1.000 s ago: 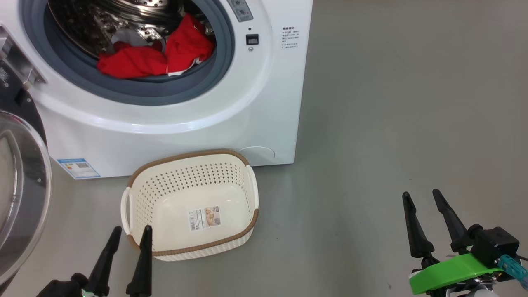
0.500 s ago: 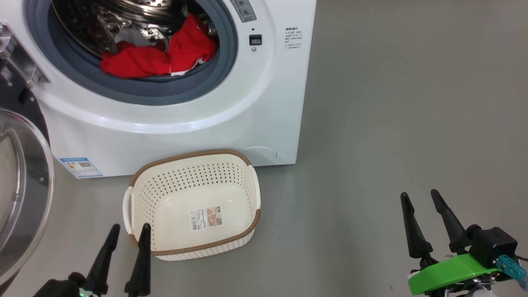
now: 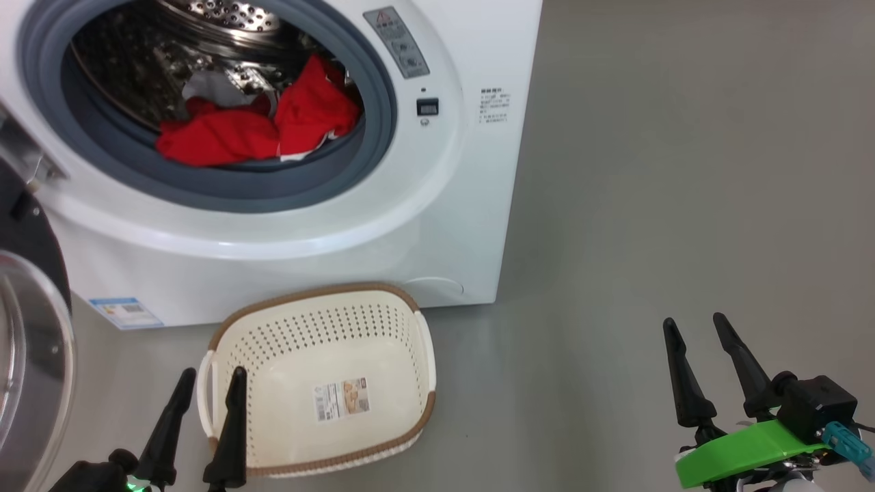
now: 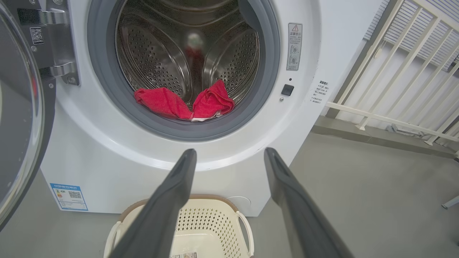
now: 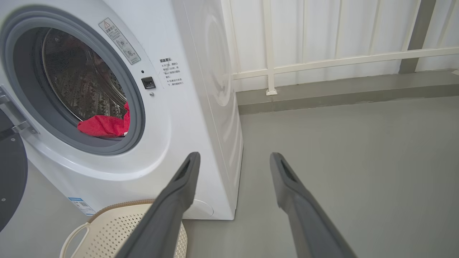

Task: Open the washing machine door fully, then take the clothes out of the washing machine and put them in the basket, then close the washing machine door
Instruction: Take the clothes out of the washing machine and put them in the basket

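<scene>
Red clothes (image 3: 253, 130) lie far, straight beyond left gripper (image 3: 212, 372), the nearer arm.
It and right gripper (image 3: 694, 319) are spread wide, empty; heap runs left-right.

I can't make out a single word from here. On the washing machine (image 4: 107, 150) front, right of the drum opening, stands a grey warning strip (image 4: 294, 46) headed by a red triangle sign. Its pictograms are too small to read. Further right is a block of small print (image 4: 320, 92), illegible. Low on the left sits a blue sticker (image 4: 69, 196) with a QR code, and there is another QR sticker (image 4: 37, 35) beside the hinge of the washing machine door (image 4: 21, 125). The basket (image 3: 307, 328) floor carries a printed paper label (image 3: 341, 399) — unreadable.
</scene>
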{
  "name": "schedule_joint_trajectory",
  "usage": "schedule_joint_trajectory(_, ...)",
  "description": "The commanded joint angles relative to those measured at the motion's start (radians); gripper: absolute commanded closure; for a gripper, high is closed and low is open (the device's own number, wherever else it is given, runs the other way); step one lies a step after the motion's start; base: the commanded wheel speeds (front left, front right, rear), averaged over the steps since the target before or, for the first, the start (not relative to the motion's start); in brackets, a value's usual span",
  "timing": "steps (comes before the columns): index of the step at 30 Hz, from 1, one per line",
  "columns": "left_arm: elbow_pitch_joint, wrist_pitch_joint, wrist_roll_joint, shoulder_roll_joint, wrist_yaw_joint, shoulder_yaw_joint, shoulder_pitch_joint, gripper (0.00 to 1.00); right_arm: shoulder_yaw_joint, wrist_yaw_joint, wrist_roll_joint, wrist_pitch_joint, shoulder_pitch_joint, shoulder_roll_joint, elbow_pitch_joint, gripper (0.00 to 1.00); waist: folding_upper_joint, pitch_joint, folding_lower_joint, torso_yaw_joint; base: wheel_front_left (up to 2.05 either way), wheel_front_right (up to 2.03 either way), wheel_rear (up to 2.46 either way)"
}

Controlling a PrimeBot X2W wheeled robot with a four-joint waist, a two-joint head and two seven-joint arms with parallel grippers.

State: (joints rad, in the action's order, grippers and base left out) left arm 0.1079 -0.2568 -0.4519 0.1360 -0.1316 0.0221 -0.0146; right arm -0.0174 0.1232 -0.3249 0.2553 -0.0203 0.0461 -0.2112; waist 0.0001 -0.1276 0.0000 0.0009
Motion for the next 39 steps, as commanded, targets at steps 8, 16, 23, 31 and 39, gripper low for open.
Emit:
schedule_joint_trajectory(8, -0.025, -0.005, 0.006, 0.02, 0.001, -0.035, 0.046, 0.0, 0.029, 0.008, -0.015, 0.006, -0.024, 0.004, 0.033, 0.0, -0.0001, -0.005, 0.0, 0.001, 1.16, -1.16, 0.0)
schedule_joint_trajectory(16, -0.014, -0.005, 0.014, 0.019, 0.001, -0.033, 0.053, 0.0, 0.032, 0.008, -0.013, 0.006, -0.032, 0.004, 0.032, 0.0, -0.0001, -0.018, 0.0, 0.002, 0.18, -0.18, 0.0)
schedule_joint_trajectory(23, 0.027, -0.005, 0.041, 0.026, 0.001, -0.044, 0.1, 0.0, 0.044, 0.008, -0.015, 0.006, -0.064, 0.004, 0.034, 0.0, -0.0001, -0.064, 0.0, -0.016, 0.0, 0.0, 0.0)
schedule_joint_trajectory(31, 0.146, -0.005, 0.065, 0.051, 0.001, -0.032, 0.277, 0.0, 0.066, 0.008, -0.023, 0.006, -0.108, 0.004, 0.05, 0.0, -0.0001, -0.167, 0.0, -0.056, 0.0, 0.0, 0.0)
schedule_joint_trajectory(39, 0.295, -0.005, 0.062, 0.107, 0.001, 0.003, 0.502, 0.0, 0.082, 0.008, -0.039, 0.006, -0.149, 0.004, 0.065, 0.0, -0.0001, -0.281, 0.0, -0.1, 0.0, 0.0, 0.0)
